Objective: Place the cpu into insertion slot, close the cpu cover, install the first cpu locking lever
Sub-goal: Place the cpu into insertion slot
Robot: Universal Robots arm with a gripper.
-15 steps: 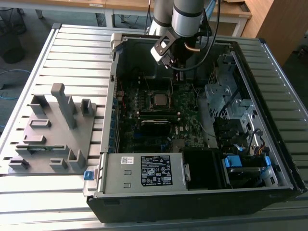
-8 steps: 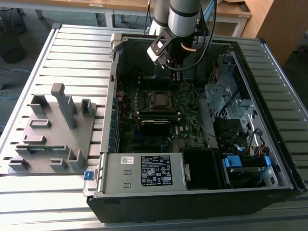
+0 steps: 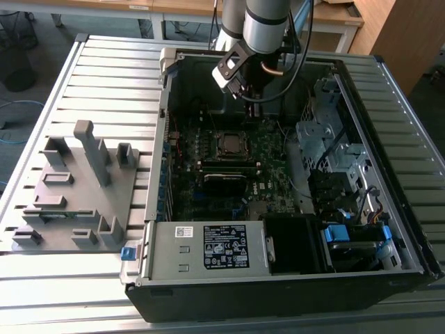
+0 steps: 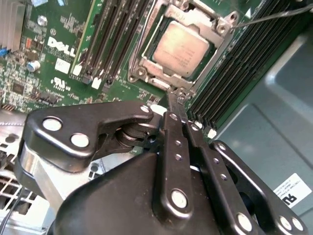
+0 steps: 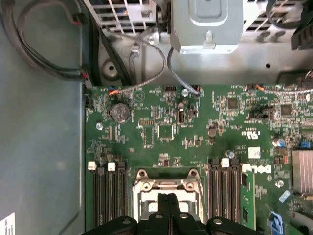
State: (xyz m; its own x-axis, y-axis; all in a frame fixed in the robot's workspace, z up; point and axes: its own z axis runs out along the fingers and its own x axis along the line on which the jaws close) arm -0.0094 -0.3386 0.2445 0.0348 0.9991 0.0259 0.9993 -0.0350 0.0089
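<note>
A silver-grey arm point(image 3: 267, 24) with black cables point(image 3: 306, 31) carries a black hand point(image 4: 174, 102) of linked bars point(image 4: 174, 161) and silvery screws point(image 4: 178, 198).

Cpu point(image 4: 182, 49) seated in slot point(image 3: 217, 143), cover point(image 4: 221, 25) down.
The dull silver chip lies flat and square; the silvery frame plate rests around it, top showing through its window.

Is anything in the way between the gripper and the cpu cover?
Nothing visible. In the second wrist view the gripper has its tips right at the near edge of the cover, which lies flat around the cpu. Whether the tips touch the cover cannot be told.
</note>
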